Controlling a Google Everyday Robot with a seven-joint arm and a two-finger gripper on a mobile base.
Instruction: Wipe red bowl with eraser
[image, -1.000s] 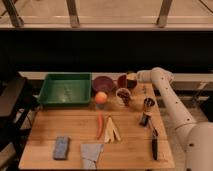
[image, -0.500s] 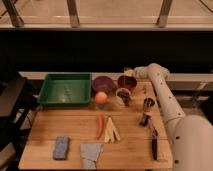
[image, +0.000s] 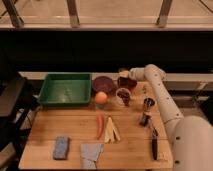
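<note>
While end effector (image: 123, 75) hovers upper centre-right of frame, eraser (image: 124, 74) seemingly at its tip, red bowl (image: 128, 83) lies just below; finger state unclear.

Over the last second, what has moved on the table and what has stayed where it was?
The arm shifted slightly sideways at the back of the table, keeping the gripper over the red bowl, with the eraser at its tip. The green tray, purple bowl, orange, carrot and blue pad stayed put.
</note>
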